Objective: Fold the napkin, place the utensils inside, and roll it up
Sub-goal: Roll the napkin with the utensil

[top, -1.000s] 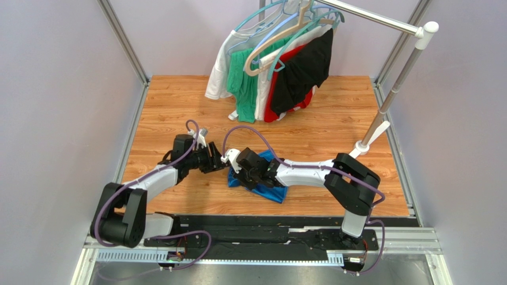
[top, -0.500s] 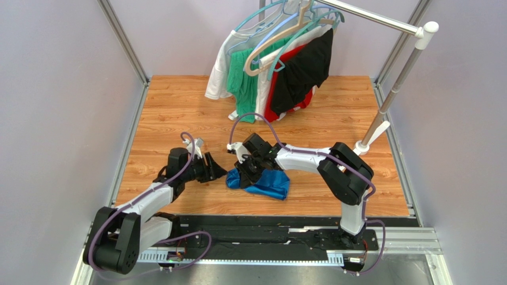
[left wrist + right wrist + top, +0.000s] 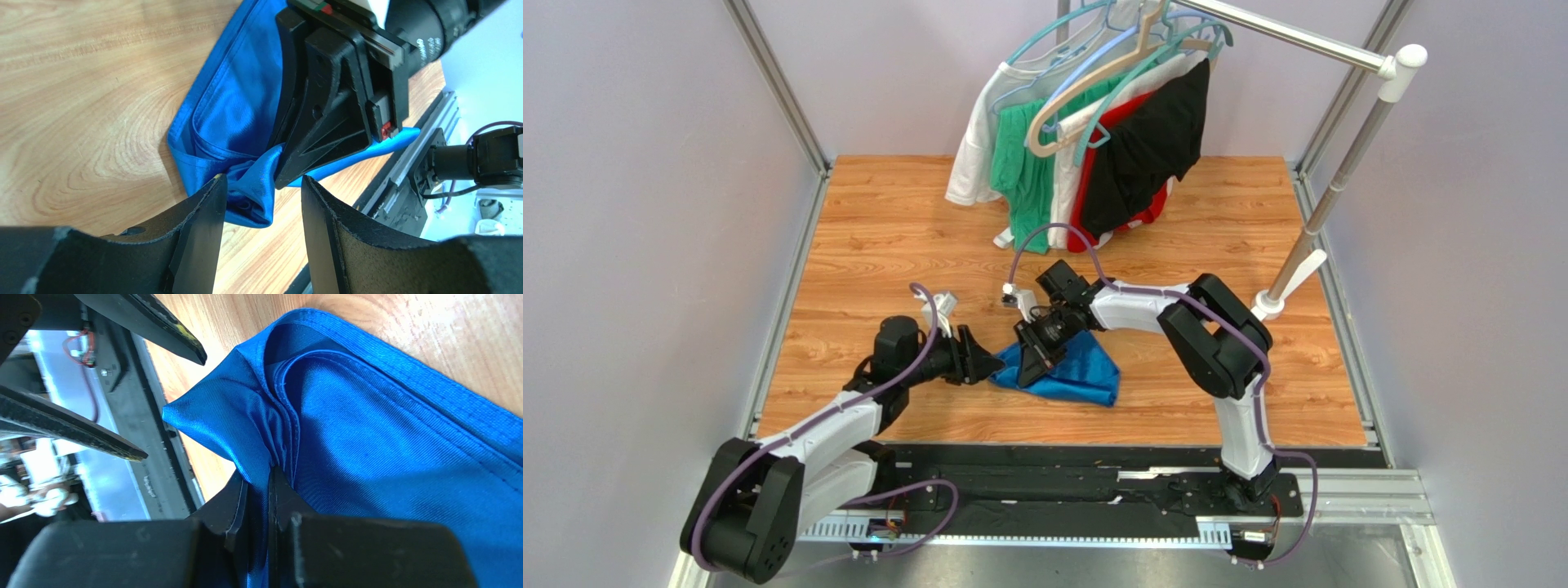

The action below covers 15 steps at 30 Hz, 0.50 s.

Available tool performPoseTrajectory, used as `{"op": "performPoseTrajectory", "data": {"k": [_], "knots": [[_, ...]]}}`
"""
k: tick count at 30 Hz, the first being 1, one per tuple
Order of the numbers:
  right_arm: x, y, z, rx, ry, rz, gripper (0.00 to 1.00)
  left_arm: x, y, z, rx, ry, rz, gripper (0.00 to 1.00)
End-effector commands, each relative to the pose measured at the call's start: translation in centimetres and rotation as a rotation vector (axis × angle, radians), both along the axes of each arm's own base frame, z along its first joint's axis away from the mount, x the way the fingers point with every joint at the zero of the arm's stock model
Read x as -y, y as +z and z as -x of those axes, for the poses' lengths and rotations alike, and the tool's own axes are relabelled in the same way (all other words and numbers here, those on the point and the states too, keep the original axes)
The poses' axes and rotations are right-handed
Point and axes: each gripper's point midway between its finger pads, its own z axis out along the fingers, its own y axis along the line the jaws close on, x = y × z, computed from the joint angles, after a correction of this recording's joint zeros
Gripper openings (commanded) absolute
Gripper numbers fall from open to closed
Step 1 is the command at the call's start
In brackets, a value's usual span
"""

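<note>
Dealing with thin, shiny cloth, you should expect the napkin (image 3: 1078, 377) to slip and flop, so pinch it at a hemmed corner. It's bunched up on the table (image 3: 891, 233). Your left fingers (image 3: 197, 245) stand apart just left of the napkin, holding nothing. Your right fingers (image 3: 230, 508) are clamped on a raised fold at the napkin's far-left edge.

Bright, even light fills all three views, leaving only faint soft shadows on the counter (image 3: 879, 233) beside the napkin (image 3: 380, 435). Its fabric shows a mild sheen; the jaws close to each wrist camera look blurred.
</note>
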Motion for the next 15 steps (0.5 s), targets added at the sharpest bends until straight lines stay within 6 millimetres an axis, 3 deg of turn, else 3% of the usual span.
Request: {"op": "performPoseTrajectory", "data": {"k": [1,15], "knots": [[0.8,-1.6,0.7,-0.109,0.005,0.032,0.0,0.3,0.6,-0.6,0.083,-0.02,-0.005,0.57],[0.9,-3.0,-0.7,-0.226,-0.011,0.004,0.0,1.6,-0.7,-0.3,0.081,-0.087,-0.024,0.57]]}}
